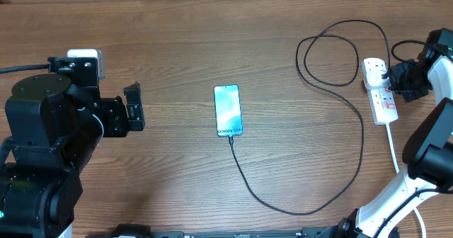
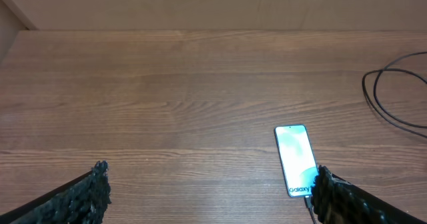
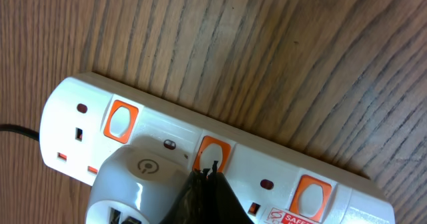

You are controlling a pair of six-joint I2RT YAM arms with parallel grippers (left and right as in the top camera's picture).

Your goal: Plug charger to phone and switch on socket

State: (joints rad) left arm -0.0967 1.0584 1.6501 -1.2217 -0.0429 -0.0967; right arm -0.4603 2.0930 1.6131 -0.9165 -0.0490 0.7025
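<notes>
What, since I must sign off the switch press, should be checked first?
1. Connector of the thin black cable in the slim lit-screen phone: ok, it meets the phone's end with the dark text in the overhead view.
2. The white adapter seated in the white power strip: ok.
3. The right gripper shut for poking: ok.
4. Its tips aimed at the middle orange switch: ok; actual contact cannot tell.
5. That switch on: cannot tell.
6. The left gripper open and apart from the phone: ok.
</notes>
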